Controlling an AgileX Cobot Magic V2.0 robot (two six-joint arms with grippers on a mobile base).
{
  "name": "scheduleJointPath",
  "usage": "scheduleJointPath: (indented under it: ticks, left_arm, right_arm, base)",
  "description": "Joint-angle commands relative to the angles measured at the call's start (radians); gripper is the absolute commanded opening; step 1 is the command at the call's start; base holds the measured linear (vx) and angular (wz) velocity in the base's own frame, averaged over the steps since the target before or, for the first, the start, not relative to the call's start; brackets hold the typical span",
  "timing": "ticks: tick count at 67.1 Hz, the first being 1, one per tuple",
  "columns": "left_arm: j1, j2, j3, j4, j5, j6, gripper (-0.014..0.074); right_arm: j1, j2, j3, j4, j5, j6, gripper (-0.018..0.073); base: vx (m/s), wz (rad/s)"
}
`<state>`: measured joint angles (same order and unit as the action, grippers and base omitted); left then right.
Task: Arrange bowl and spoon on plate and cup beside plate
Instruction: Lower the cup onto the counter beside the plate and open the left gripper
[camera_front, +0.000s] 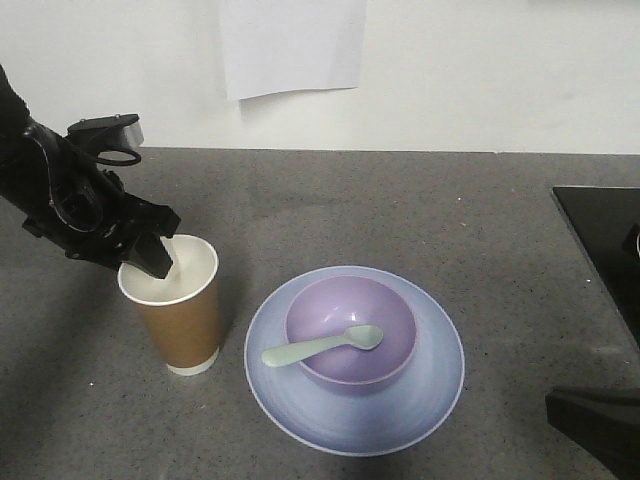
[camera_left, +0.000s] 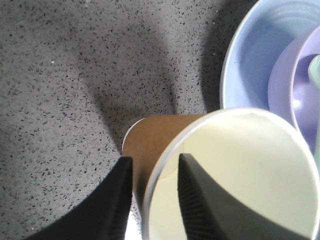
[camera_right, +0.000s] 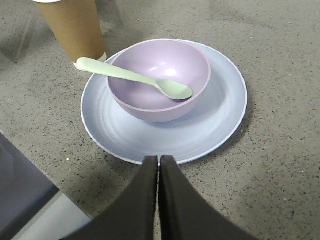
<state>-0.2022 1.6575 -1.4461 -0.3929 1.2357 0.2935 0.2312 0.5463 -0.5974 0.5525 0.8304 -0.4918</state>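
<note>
The brown paper cup (camera_front: 185, 310) stands upright on the grey counter, just left of the pale blue plate (camera_front: 430, 400). On the plate sits the lilac bowl (camera_front: 340, 305), and the mint spoon (camera_front: 320, 347) lies in it with its handle over the left rim. My left gripper (camera_left: 155, 157) is open and straddles the cup's (camera_left: 160, 135) left rim, one finger inside and one outside, with a small gap on each side of the wall. My right gripper (camera_right: 158, 157) is shut and empty, hovering to the right of the plate.
A black flat object (camera_front: 600, 230) lies at the counter's right edge. A white sheet (camera_front: 290, 45) hangs on the back wall. In the right wrist view a dark panel (camera_right: 20, 190) fills the lower left.
</note>
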Motion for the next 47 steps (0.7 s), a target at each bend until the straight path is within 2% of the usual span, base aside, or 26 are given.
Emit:
scheduleJointPath:
  ticks: [1,19,29,47]
  left_arm:
    - [-0.004,-0.036,-0.023,-0.038,0.015,0.001,0.0289]
    - [-0.004,-0.036,-0.024,-0.035,0.015,0.0,0.037]
    - [-0.004,-0.04,-0.025,-0.033,0.014,0.0,0.0379]
    - [-0.002,-0.09,-0.025,0.018,-0.007,-0.003,0.0379]
  right_arm:
    - [-0.001,0.004,-0.028,0.028,-0.049,-0.007,-0.0004]
    - [-0.001,0.004,-0.028,0.028,-0.049,-0.007,-0.0004]
    - [-0.001,0.004,-0.028,0.028,-0.049,-0.007,-0.0004]
    - [-0.001,0.004,-0.028,0.031,-0.049,-0.007,-0.0004]
  base:
    - [0.0,0.0]
    - [0.0,0.0]
    - [0.0,0.0]
    - [0.0,0.0]
